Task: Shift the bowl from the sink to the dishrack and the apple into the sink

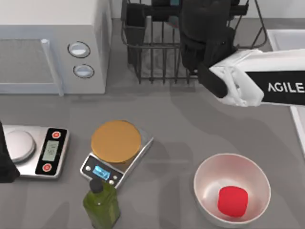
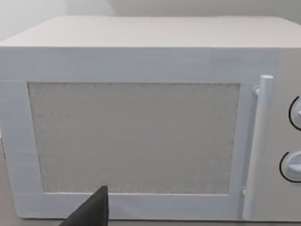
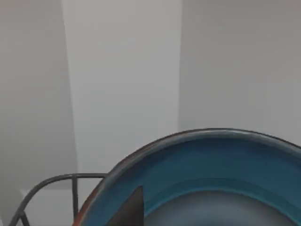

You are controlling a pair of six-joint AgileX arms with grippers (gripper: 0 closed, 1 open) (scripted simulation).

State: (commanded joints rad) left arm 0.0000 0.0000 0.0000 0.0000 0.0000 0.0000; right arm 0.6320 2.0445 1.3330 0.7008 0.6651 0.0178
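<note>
Your right arm (image 1: 257,83) reaches in from the right edge of the table over the dishrack (image 1: 157,52) at the back, its black wrist hiding the gripper. In the right wrist view the bowl (image 3: 221,174) sits close under the camera, blue inside with a thin orange rim, with one dark finger (image 3: 129,212) against its inner wall and a curved wire of the rack just beside it. You cannot tell from this whether the gripper is clamped on the bowl or let go.

The apple (image 1: 232,201) lies inside the pale bowl (image 1: 206,183) at the front right, with bare table all around that bowl. A strip of the sink's (image 1: 286,38) light rim shows at the back right edge.

The arm's white cover reads "AGILE", cut off at the edge.

The microwave (image 1: 52,43) fills the back left, just beside the rack. In front of it stand a scale (image 1: 35,151) with two red buttons, and a second scale (image 1: 102,171) carrying a round tan disc (image 1: 116,141); a green bottle (image 1: 101,202) touches its front corner.

Your left arm (image 1: 5,160) sits parked at the left edge, facing the microwave door; you cannot tell its grip either.
</note>
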